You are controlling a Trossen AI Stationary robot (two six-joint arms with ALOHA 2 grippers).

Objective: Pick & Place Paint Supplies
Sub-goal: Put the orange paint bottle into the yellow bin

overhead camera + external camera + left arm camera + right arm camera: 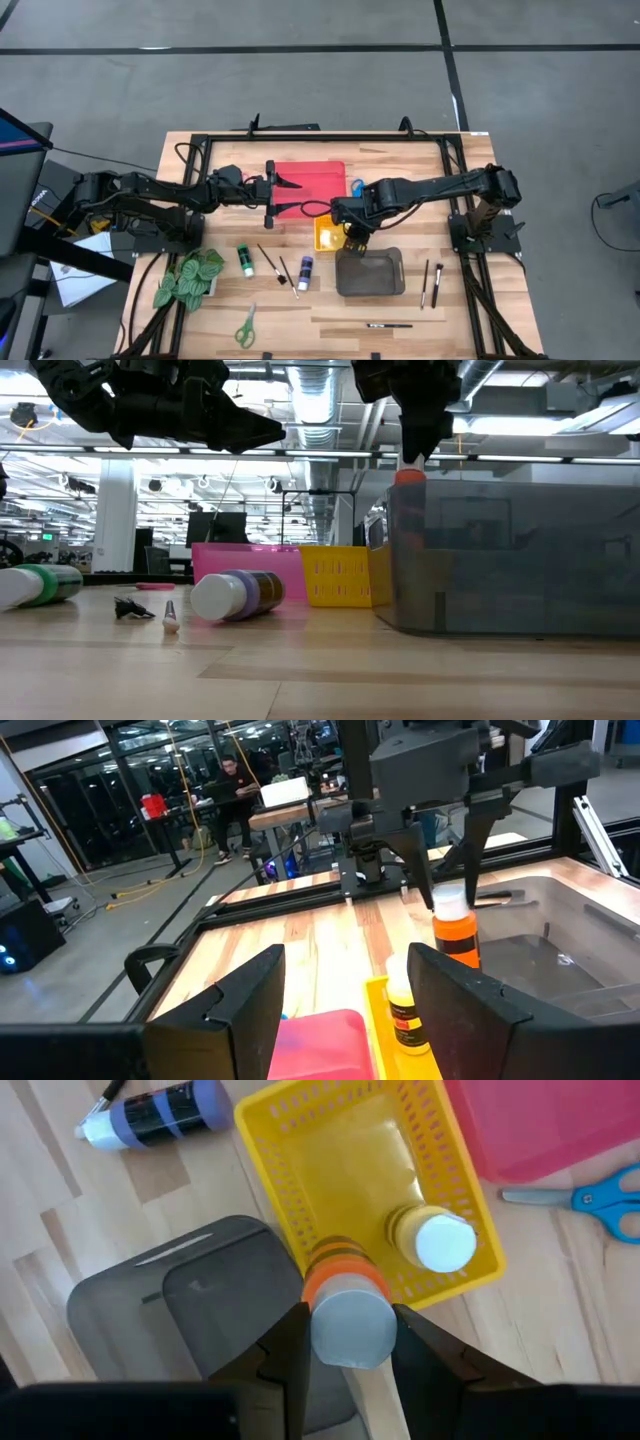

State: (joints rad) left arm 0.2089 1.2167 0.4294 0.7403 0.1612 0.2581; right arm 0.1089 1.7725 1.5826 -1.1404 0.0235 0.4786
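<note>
One yellow bottle (432, 1238) sits in the yellow tray (300, 1140), the right claw (348, 1342) clamps an orange bottle (345, 1305), seemingly above the tray's edge, while brushes and scissors wait on the tabletop (300, 305).

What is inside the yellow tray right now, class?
One yellow bottle with a white cap stands upright in the yellow tray. The orange bottle held by the right end effector covers part of the tray's near edge, so that corner cannot be seen.

Desk layout
Basket (325, 234) holding one bottle (432, 1240) sits between tray (310, 186) behind and bin (371, 272) in front.
</note>
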